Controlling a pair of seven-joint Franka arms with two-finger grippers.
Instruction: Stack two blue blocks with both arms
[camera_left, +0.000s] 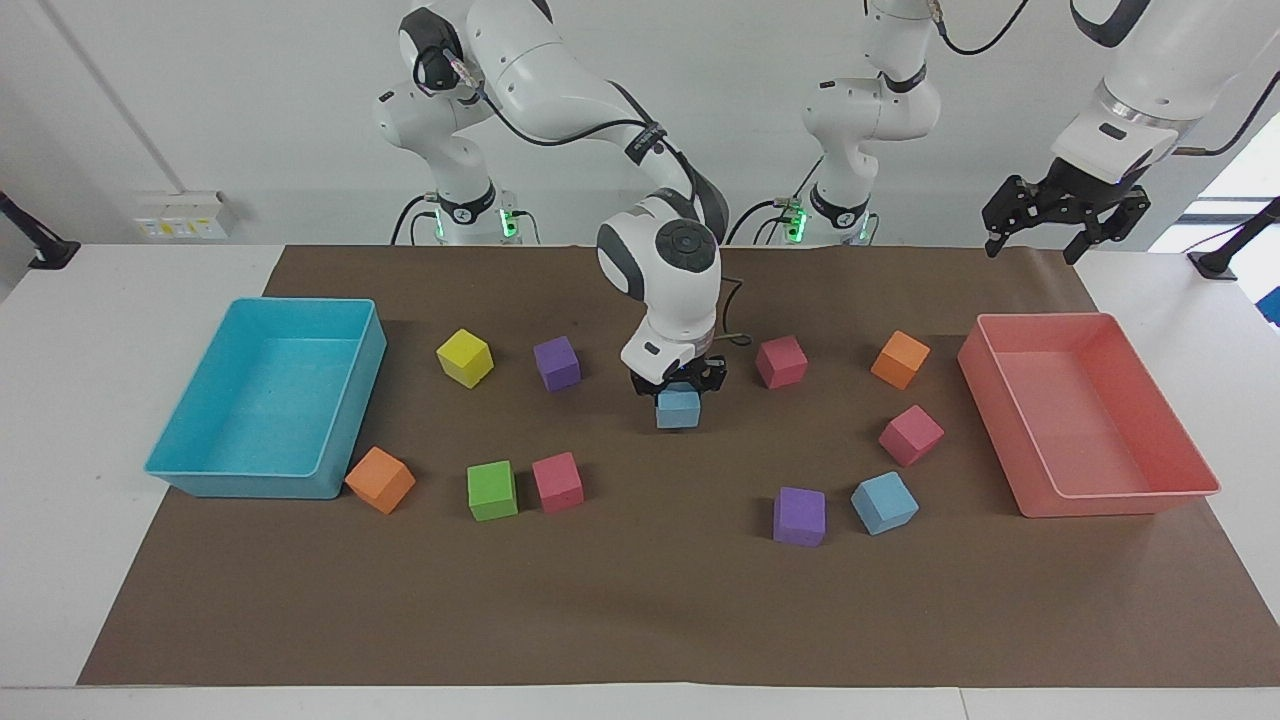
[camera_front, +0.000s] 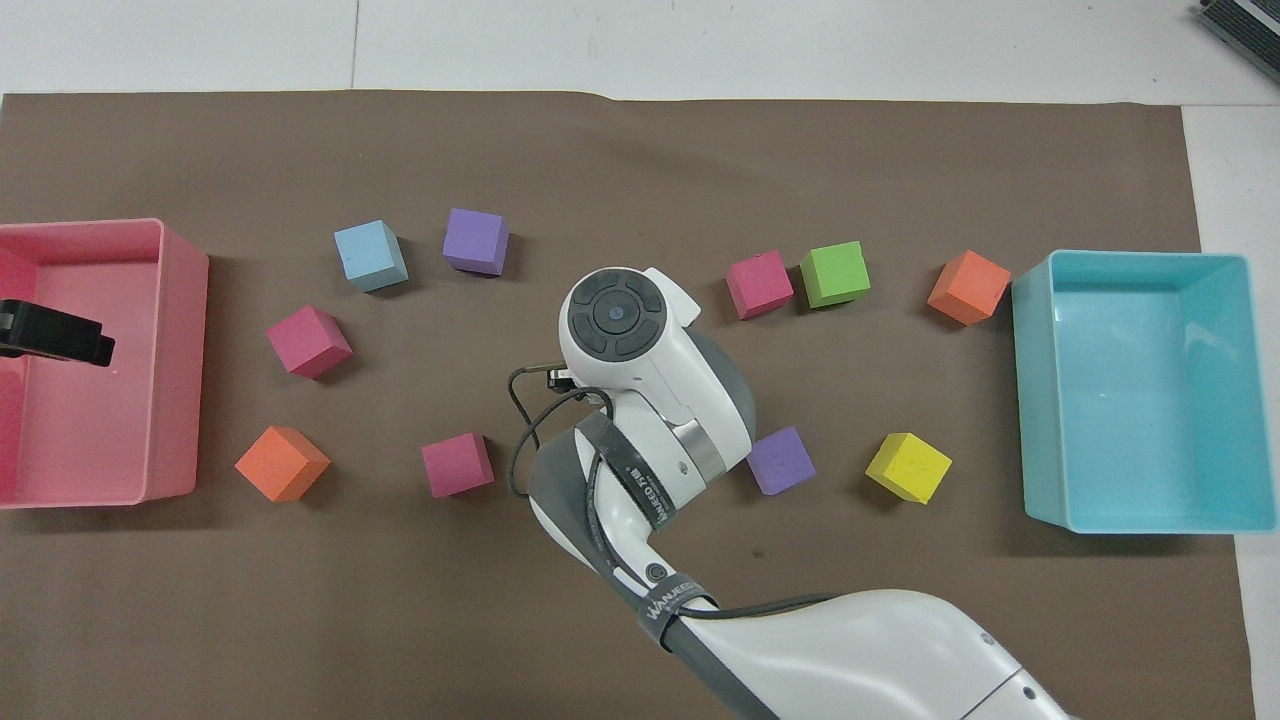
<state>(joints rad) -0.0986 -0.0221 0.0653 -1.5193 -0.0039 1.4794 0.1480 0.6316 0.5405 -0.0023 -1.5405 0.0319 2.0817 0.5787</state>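
The right hand (camera_left: 679, 385) grips a blue block (camera_left: 678, 408) at mid-table; the left hand (camera_left: 1066, 210) waits open above the pink tray (camera_left: 1120, 500).

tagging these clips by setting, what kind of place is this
Most likely a robotics lab bench: two white multi-jointed robot arms bolted at a white table covered with a brown paper sheet, with small coloured foam cubes spread between plastic trays.
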